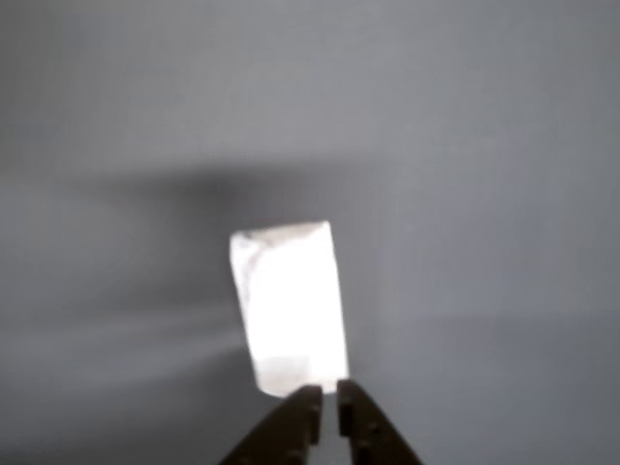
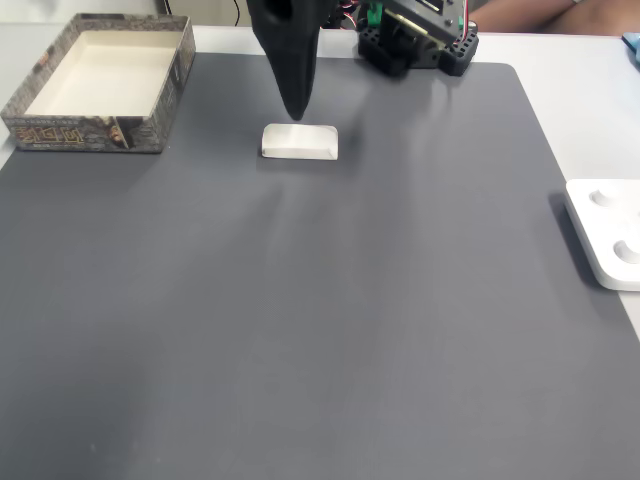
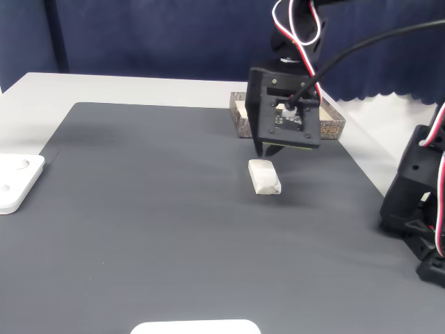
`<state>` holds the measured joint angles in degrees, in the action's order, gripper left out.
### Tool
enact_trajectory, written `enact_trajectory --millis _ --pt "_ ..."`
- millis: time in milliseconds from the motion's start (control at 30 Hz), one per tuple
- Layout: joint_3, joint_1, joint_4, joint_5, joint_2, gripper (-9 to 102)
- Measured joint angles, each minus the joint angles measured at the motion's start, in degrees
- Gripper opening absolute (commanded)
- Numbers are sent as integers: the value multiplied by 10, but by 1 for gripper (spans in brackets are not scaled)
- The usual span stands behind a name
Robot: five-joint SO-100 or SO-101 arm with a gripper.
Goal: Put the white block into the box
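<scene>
Just one white block (image 2: 300, 141) — one box (image 2: 60, 132).

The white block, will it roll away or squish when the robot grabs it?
Probably neither. The white block lies flat on the mat with long flat sides, so rolling looks unlikely. It keeps crisp, rounded edges, so it seems stiff. Its smooth surface might slip.

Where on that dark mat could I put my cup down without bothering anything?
The near half of the grey mat lies bare, from the white block down to the front edge, bordered at right by the flat white device. The far strip is crowded: the box at the left corner, and the tool hanging over the block.
</scene>
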<state>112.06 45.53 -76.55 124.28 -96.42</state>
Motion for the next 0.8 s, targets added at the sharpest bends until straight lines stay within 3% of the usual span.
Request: enact_trajectory --millis 167,267,433,800 --pt "0 0 16 60 0 7" --pt "0 0 18 69 0 16" --pt "0 0 19 61 0 23" --pt "0 -1 19 32 5 28"
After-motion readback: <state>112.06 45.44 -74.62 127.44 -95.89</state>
